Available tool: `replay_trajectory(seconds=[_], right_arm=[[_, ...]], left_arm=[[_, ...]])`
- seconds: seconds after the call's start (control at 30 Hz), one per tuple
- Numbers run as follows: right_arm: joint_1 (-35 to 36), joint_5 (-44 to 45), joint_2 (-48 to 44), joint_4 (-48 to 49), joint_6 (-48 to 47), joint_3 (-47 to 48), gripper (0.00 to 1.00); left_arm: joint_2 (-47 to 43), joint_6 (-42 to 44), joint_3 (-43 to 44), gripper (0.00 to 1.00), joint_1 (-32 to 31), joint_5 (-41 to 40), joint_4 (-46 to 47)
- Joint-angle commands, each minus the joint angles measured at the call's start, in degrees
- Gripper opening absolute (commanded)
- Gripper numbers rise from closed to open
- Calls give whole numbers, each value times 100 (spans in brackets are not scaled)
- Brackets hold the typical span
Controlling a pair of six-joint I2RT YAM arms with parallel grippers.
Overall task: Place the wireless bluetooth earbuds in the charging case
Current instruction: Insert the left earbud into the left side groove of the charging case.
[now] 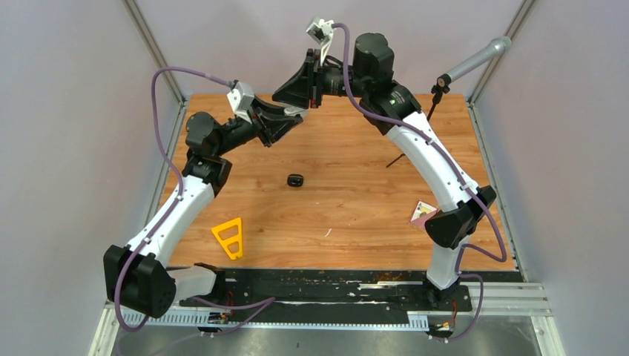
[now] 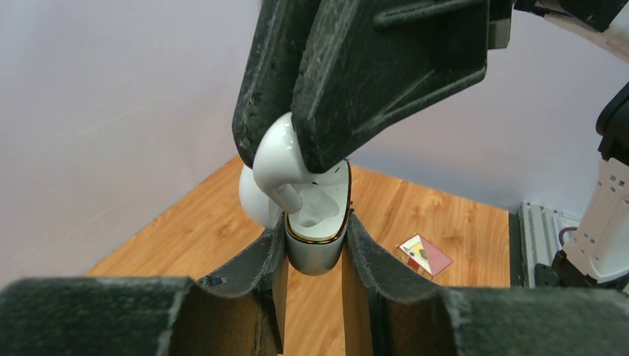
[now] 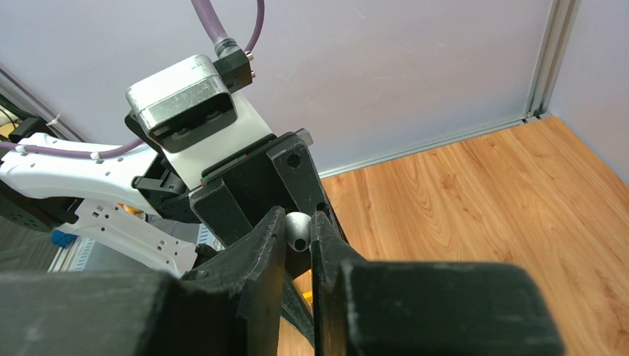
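No writing, brand or number can be read anywhere. The small card [image 1: 423,213] on the table [image 1: 356,215] bears coloured print, perhaps a picture or logo, too small to make out. Faint marks on the grey camera housing [image 3: 182,93] are illegible.

My wooden bench [image 1: 356,208] carries a small black case [image 1: 296,180] near its middle. A yellow triangular frame [image 1: 229,238] lies toward the near left, a thin white sliver [image 1: 327,233] near the front, and a coloured card [image 1: 423,213] at the right.
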Motion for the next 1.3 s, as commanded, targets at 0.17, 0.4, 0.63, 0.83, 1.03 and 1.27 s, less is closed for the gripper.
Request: replay_trajectory(seconds=[0.17,0.4,0.63,0.83,1.03,1.27], right_arm=[[-9,257,-294,545,149,-218,8],[-9,741,-658,1323,217,-879,10],[20,726,-598,1397,231,-763,9],[71,687,-675,1437,173,-926,10],[111,688,-682,1480,160,-995,10],[115,778,-699,1467,124,-1069,9]], left_arm=[[-123,-462,402,0,23,-371,204],[-131,-548,488,0,77,-470,186],[-163,-576,455,0,127,-490,145],[-153,-713,523,0,206,-599,150],[-120,-756,626,0,207,-590,132],[-84,-756,683,0,207,-535,206]])
